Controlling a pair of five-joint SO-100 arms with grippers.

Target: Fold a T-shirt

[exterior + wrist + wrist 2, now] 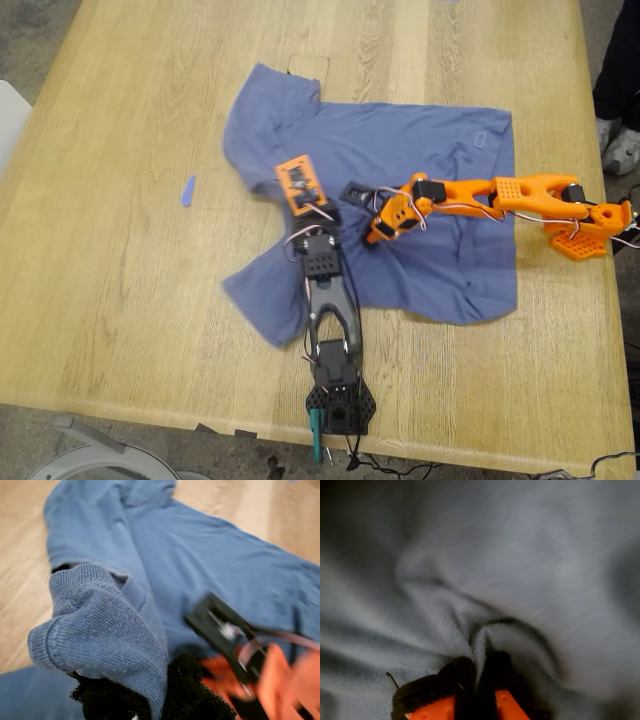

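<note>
Pale wooden tabletop (120, 120) first, carrying the slate-blue T-shirt (430, 170) across its middle. Lies mostly flat, long axis running from the exterior view's left to its right: two sleeves splayed toward the left, straight hem toward the right, some rumpling at centre. Meeting over that rumpled centre, two arms, one black from the near edge, one orange from the exterior view's right. On the black arm, my first end effector (298, 185), closed with its padded jaws (150, 700) on a raised ribbed edge of the shirt (95, 625) — collar or cuff, cannot tell which. On the orange arm, my second end effector (358, 195), just beside the first and closed (475, 680) on a small pinch of plain fabric (485, 630). Judging by this, a fold in progress with both grips on the sleeve-side half of the garment; most loose cloth stretches away toward the hem, so probably worth carrying the held edge along the long axis to the exterior view's right. First end effector nearer the sleeves, second nearer the hem. Smallest of all — a blue tape strip (187, 190) well apart on bare wood.
</note>
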